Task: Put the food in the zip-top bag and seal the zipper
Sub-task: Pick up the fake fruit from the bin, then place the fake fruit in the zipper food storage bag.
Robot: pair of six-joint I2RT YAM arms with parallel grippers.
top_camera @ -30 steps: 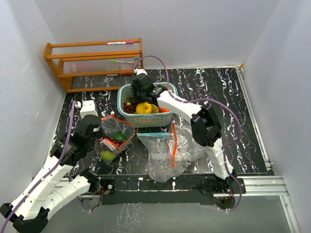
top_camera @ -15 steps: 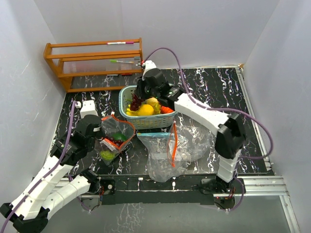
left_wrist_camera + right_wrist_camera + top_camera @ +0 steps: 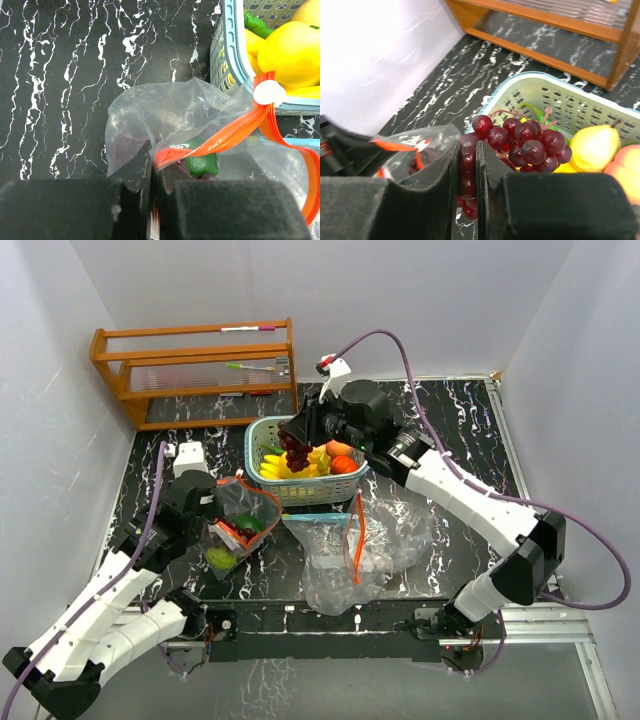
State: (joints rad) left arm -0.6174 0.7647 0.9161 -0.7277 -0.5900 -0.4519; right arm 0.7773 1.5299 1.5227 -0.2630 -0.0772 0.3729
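My right gripper (image 3: pixel 298 443) is shut on a bunch of dark red grapes (image 3: pixel 520 145) and holds it above the pale blue basket (image 3: pixel 262 428), over its left part. The grapes (image 3: pixel 294 453) hang from the fingers (image 3: pixel 451 170). The basket holds yellow bananas (image 3: pixel 275 466), a yellow pear (image 3: pixel 592 145) and oranges (image 3: pixel 343 463). My left gripper (image 3: pixel 152 167) is shut on the orange zipper rim (image 3: pixel 235 135) of a clear zip-top bag (image 3: pixel 238 523), holding it up. A green fruit (image 3: pixel 201 162) and dark grapes lie inside that bag.
A second clear bag with an orange zipper (image 3: pixel 355 540) lies crumpled at the front centre. A wooden rack (image 3: pixel 195 365) with pens stands at the back left. White walls enclose the black marbled table (image 3: pixel 450 420).
My right arm has lifted the grapes out of the basket and swung its wrist up and to the right. The left gripper has kept its hold on the bag, shifting slightly.
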